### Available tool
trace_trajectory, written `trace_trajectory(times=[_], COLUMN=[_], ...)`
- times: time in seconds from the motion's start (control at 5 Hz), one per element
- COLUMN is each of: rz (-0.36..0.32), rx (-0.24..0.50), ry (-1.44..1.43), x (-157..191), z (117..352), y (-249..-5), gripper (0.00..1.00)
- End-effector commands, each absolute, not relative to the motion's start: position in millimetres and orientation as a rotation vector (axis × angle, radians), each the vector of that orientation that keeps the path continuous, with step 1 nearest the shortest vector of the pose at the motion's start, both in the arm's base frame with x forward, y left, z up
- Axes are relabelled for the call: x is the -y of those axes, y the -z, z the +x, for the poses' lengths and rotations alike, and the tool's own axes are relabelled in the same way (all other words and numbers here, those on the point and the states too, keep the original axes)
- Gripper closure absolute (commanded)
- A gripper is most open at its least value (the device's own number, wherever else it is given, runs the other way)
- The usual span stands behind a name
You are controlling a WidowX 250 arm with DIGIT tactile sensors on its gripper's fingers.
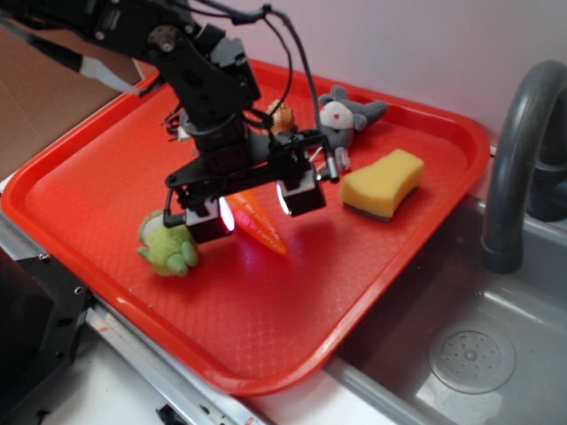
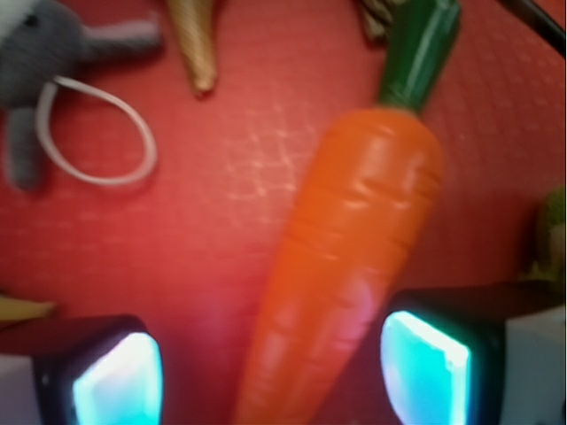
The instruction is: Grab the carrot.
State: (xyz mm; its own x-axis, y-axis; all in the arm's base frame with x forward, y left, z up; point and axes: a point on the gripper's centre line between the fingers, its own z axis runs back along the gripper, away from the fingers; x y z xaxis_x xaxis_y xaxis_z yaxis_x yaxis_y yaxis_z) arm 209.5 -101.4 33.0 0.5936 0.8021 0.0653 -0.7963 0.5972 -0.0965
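Your claw is wide open over the carrot, which lies flat on the red tray between its pads, so I think you lower and squeeze next.

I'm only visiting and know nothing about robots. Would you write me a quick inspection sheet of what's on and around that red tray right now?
Surface: red tray, textured, lying beside a sink.
Job's things: carrot, orange with a green top, lying flat on the tray between the jaws.
Clutter: yellow sponge; grey plush toy with a white cord loop; green plush toy; tan shell.
Grippers: gripper low over the carrot, jaws open, one on each side, their pads glowing.
Cables: black cables looping from the arm down to the gripper.
Surroundings: grey sink with drain, dark faucet, pale wall behind.
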Motion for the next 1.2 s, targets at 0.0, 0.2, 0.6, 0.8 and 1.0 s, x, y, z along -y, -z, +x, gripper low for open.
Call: trace_trajectory(times=[0.0, 0.2, 0.6, 0.8, 1.0], rz=[-0.075, -0.091, -0.067, -0.03, -0.05], rx=[0.119, 0.176, 0.238, 0.214, 0.161], ry=[-0.926, -0.865, -0.599, -0.356, -0.187], x=[91.5, 87.3, 81.0, 67.3, 54.3], z=[213.5, 223.5, 224.7, 223.6, 221.4], y=[-25.4, -29.6, -82.4, -132.6, -181.7], gripper=[0.0, 1.0, 1.0, 1.0, 1.0])
